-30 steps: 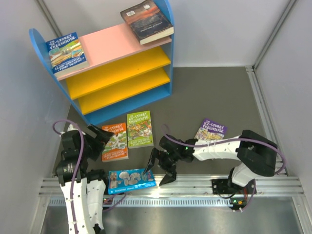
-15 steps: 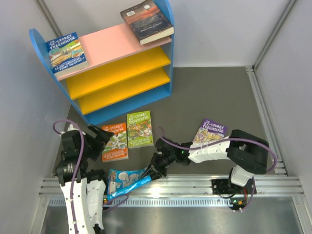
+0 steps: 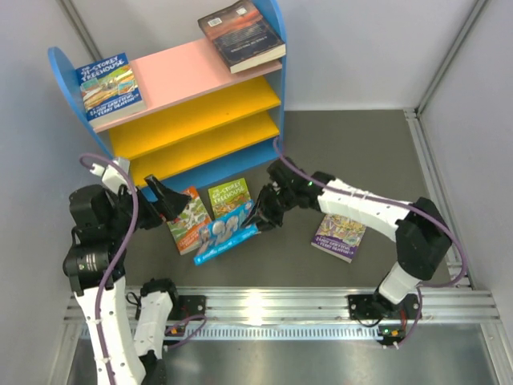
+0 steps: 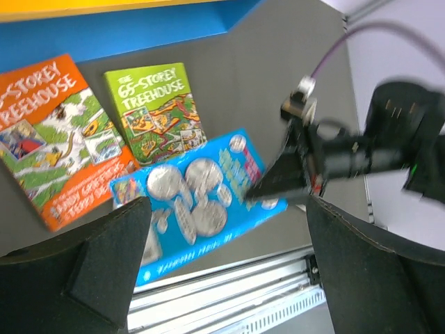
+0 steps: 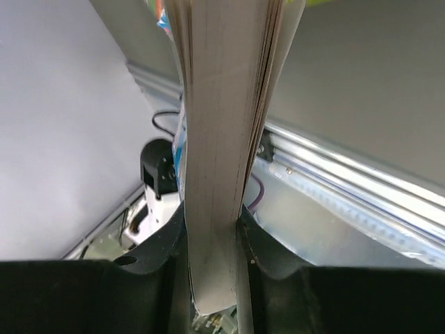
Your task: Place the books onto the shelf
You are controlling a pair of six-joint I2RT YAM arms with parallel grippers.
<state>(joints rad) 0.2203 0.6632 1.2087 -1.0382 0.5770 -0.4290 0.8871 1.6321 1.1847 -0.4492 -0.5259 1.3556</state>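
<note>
The right pincer [image 3: 258,215] is pinching the blue book [image 3: 226,233] by one edge; the right wrist view shows its page block squeezed flat between the two fingers. An edge grip suits a thin paperback, since there is too little thickness to take it any other way. The book hangs tilted, clear of the tabletop [image 3: 345,160], partly over the green book [image 3: 228,199] and a corner of the orange book [image 3: 186,220], both lying flat in front of the shelf [image 3: 200,112]. Held at one end only, it will probably sag and swing, so the carry calls for care.

The left pincer [image 3: 167,205] hovers spread wide near the orange book, holding nothing and looking down on the blue book, likely ready to steady it or take a book of its own.

The purple book [image 3: 341,235] lies by the right arm. On the pink top board rest a paperback [image 3: 111,87] and a dark book [image 3: 240,34], so four books are not yet shelved
</note>
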